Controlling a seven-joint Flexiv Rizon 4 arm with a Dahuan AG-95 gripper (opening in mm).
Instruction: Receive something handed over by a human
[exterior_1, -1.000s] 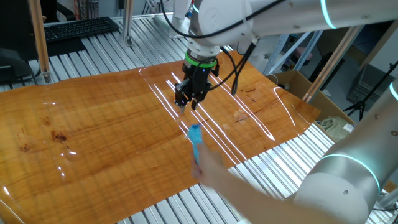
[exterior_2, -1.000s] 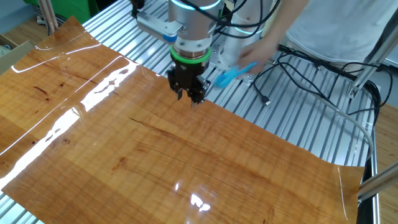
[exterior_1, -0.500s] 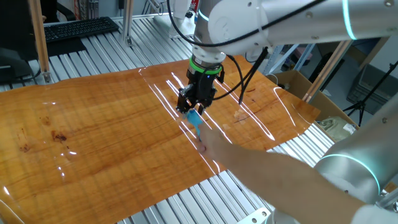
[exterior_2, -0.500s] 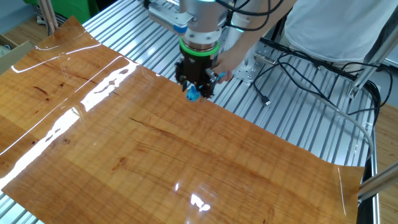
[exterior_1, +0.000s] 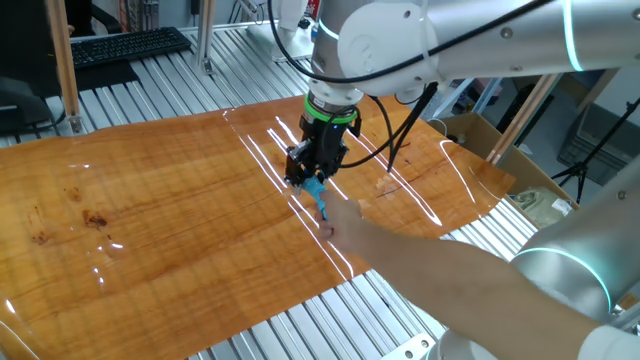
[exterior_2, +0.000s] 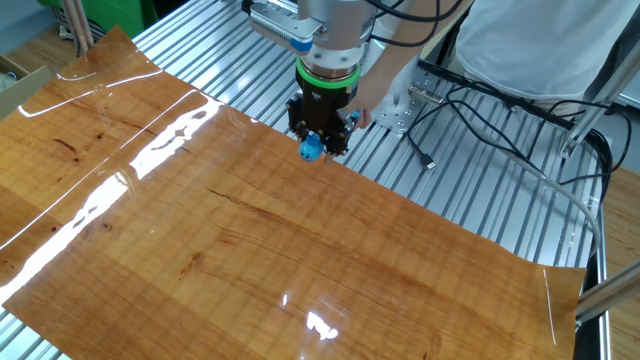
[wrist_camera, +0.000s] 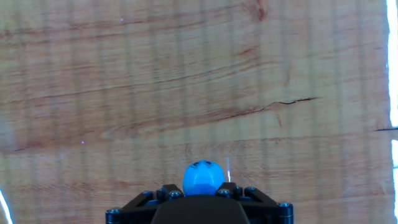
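The light blue stick (exterior_1: 319, 200) sticks out below my gripper (exterior_1: 308, 180), a little above the wooden sheet. Its round blue end shows between the black jaws in the hand view (wrist_camera: 203, 176) and under the gripper in the other fixed view (exterior_2: 310, 150). My gripper (wrist_camera: 203, 188) is open around the stick's upper end. The human's bare hand (exterior_1: 348, 218) reaches in from the lower right and still touches the stick's lower end. In the other fixed view the hand (exterior_2: 372, 92) is partly hidden behind my gripper (exterior_2: 318, 146).
The glossy wooden sheet (exterior_1: 150, 200) lies on a slatted metal table. A keyboard (exterior_1: 125, 45) lies at the far left, a cardboard box (exterior_1: 480, 135) at the right. A second robot arm (exterior_1: 560, 290) stands at the lower right. Cables (exterior_2: 480, 110) trail behind the table.
The human's hand brought the blue stick up from below to my gripper. The stick's end now sits between the jaws, which are open around it.
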